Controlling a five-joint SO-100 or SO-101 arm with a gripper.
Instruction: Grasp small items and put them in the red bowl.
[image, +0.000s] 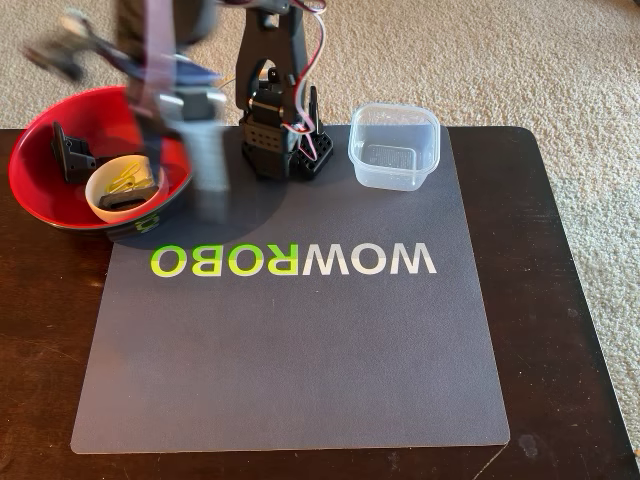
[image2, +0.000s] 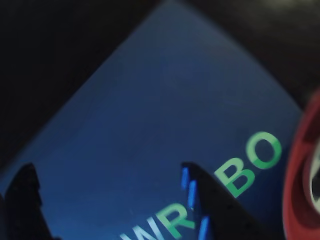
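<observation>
Small items already lie inside the large round red bowl (image: 40, 195), glossy red within and black outside, at the far left edge of the dark wooden table (image: 560, 300): a black scoop-shaped plastic part (image: 72, 152), a small white round bowl (image: 118, 195), and thin yellow looped strands and a black item (image: 125, 181) resting in that white bowl. A clear square plastic container (image: 394, 146) stands upright on the grey mat's (image: 300, 360) far right corner, beside the black arm base (image: 278, 140). The arm is smeared by motion blur over the bowl's right rim in the fixed view. In the wrist view the gripper (image2: 110, 200) shows two dark fingertips set well apart, nothing between them, above the mat's green lettering.
</observation>
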